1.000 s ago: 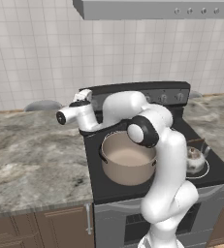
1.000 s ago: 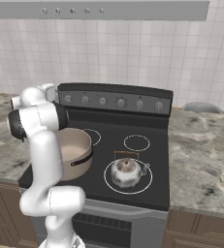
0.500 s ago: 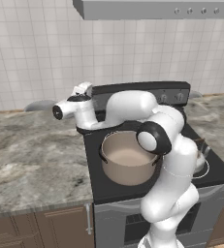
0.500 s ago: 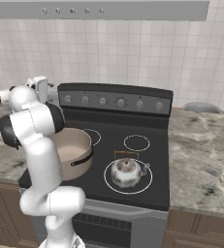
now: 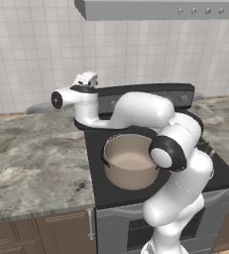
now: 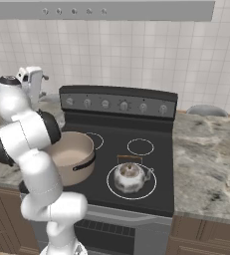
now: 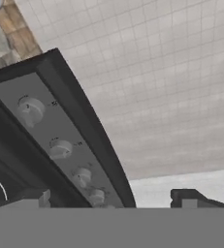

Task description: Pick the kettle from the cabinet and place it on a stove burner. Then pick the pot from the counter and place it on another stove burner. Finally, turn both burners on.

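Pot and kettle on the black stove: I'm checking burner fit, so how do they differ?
The beige-tan round metal pot is far wider than the squat shiny silver kettle. The pot is open-topped with black side handles; the kettle has an arched handle. Pot sits front left, kettle front right. Both stand upright on burners.

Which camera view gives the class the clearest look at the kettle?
The right base view: the kettle sits in full sight on a front burner of the stove, handle and spout visible. In the left base view the arm hides it. The hand view looks at the knobs and wall tiles.
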